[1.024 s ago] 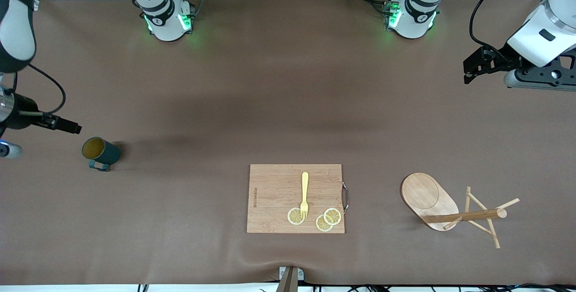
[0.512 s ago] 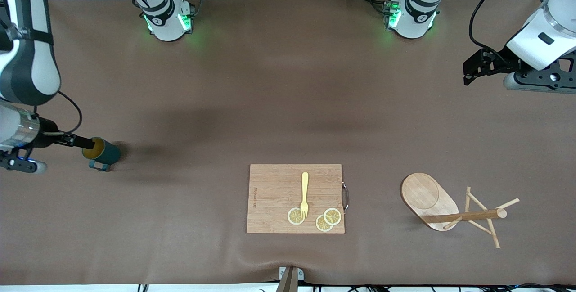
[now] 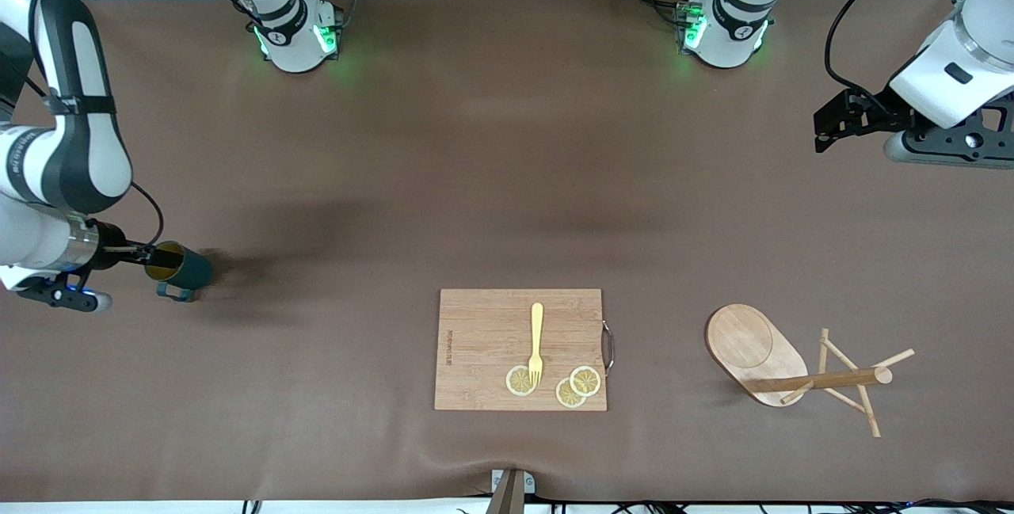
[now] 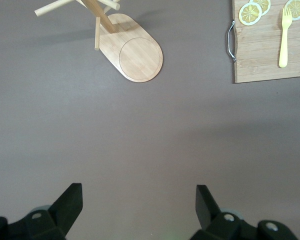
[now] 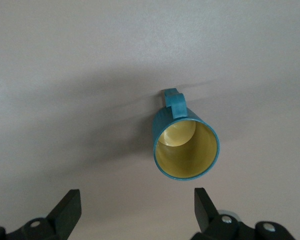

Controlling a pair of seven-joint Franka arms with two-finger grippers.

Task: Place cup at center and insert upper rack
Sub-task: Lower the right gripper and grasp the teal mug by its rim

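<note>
The cup [image 3: 181,266] stands upright on the table [image 3: 475,181] toward the right arm's end, its yellow inside showing nothing in it and its small handle turned toward the front camera. The right gripper [image 3: 147,254] hangs over its rim with fingers spread wide; in the front view the fingertips cover part of the mouth. The mug tree [image 3: 792,363] stands upright toward the left arm's end, post and pegs above the table. The left gripper [image 3: 824,126], fingers wide apart, waits over bare table. Between cup and mug tree, a cutting board [image 3: 483,348] carries a yellow fork [image 3: 536,344] and three lemon slices [image 3: 572,387].
</note>
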